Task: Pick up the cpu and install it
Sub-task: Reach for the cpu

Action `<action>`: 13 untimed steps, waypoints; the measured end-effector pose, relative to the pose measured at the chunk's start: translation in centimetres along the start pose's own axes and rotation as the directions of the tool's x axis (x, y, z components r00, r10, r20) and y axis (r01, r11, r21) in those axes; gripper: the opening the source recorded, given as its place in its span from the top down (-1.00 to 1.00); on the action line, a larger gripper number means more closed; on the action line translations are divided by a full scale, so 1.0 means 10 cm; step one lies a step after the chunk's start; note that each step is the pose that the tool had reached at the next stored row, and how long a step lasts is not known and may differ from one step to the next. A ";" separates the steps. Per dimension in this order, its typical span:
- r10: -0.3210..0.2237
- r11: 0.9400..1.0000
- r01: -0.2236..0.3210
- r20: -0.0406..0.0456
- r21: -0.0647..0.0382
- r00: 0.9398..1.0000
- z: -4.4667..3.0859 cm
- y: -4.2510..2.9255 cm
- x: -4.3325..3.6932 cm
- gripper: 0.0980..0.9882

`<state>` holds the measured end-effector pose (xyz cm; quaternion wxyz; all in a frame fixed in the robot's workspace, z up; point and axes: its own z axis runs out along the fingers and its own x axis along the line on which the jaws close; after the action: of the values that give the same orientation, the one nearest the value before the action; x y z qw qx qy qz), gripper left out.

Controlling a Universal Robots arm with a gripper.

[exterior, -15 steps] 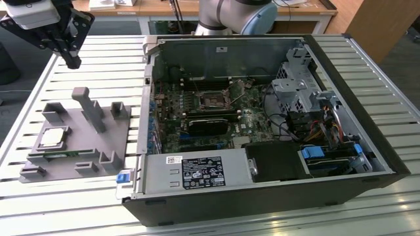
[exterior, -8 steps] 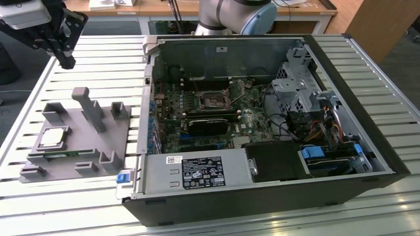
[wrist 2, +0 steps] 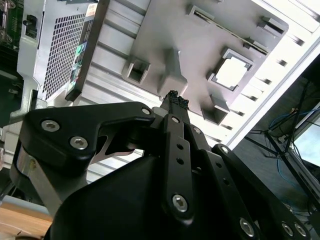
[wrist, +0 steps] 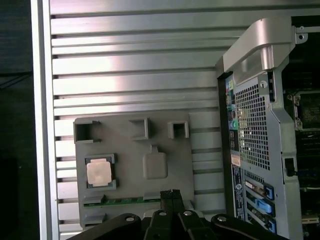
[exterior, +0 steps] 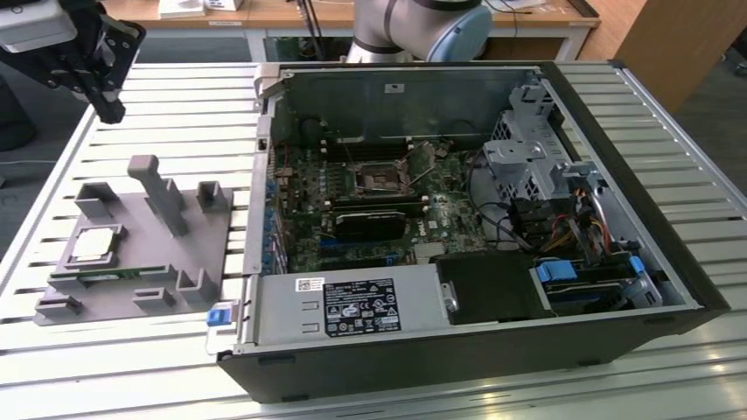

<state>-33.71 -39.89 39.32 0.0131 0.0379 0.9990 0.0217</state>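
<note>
The cpu (exterior: 94,245) is a small silver-grey square chip lying flat in a pocket of the grey tray (exterior: 216,249), at the exterior view's left. Both wrist views also show the cpu (wrist: 98,172) (wrist 2: 232,72) in its pocket on the tray (wrist: 127,172) (wrist 2: 200,45). My gripper (exterior: 111,112) hangs high above the tray area, at the table's left side. Its black fingertips (wrist: 170,194) (wrist 2: 175,100) are pressed together, shut on nothing. The dark square socket (exterior: 382,178) sits on the motherboard inside the open computer case (exterior: 653,219).
A long green memory stick (exterior: 122,274) (wrist: 125,201) lies along the tray's edge near the cpu. A tall grey post (exterior: 161,192) stands up from the tray. The case's silver power supply (exterior: 350,306) borders the tray. The slatted metal table (exterior: 175,105) surrounds everything.
</note>
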 end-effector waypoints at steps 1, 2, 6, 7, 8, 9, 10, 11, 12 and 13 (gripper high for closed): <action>0.000 1.000 0.000 0.000 0.000 1.000 0.000 -0.001 0.012 0.98; 0.000 1.000 0.000 0.000 0.000 1.000 -0.001 -0.002 0.024 0.98; 0.000 1.000 0.000 0.000 0.000 1.000 -0.002 -0.005 0.069 0.98; 0.000 1.000 0.000 0.000 0.000 1.000 -0.002 -0.006 0.080 0.98; 0.000 1.000 0.000 0.000 0.000 1.000 -0.003 -0.007 0.091 0.98; 0.000 1.000 0.000 0.000 0.000 1.000 -0.003 -0.008 0.102 0.98; 0.000 1.000 0.000 0.000 0.000 1.000 -0.003 -0.009 0.113 0.98; 0.000 1.000 0.000 0.000 0.000 1.000 -0.004 -0.009 0.125 0.98; 0.000 1.000 0.000 0.000 0.000 1.000 -0.004 -0.010 0.136 0.98; 0.000 1.000 0.000 0.000 0.000 1.000 -0.004 -0.011 0.148 0.98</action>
<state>-35.19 -39.89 39.32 0.0131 0.0379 0.9990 0.0217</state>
